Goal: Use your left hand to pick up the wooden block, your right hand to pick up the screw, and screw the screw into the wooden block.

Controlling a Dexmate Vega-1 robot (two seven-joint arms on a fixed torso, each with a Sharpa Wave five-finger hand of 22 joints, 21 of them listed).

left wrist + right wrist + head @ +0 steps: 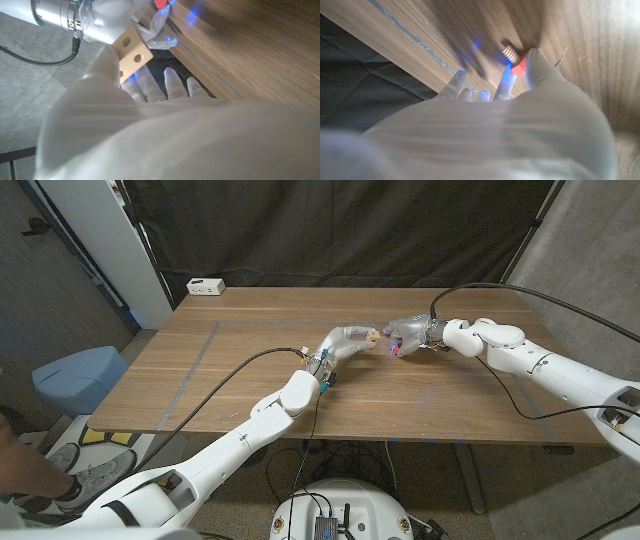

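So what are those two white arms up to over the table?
It is a robot putting a screw into a wooden block. Its left hand holds the block up above the table. Its right hand is closing on a red-headed screw. The two hands are close together at mid-table, but the screw is not yet in the block.

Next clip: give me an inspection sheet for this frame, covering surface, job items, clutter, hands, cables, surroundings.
Surface: wooden table, a pale line running along its left part.
Job's things: wooden block with holes, held up in the left hand; screw with a red head, between the fingers of the closing right hand.
Clutter: white box at the far left corner.
Hands: left hand and right hand meet near the table's middle.
Cables: black cable along the left arm, another over the right arm.
Surroundings: black curtain behind, blue bin at left.
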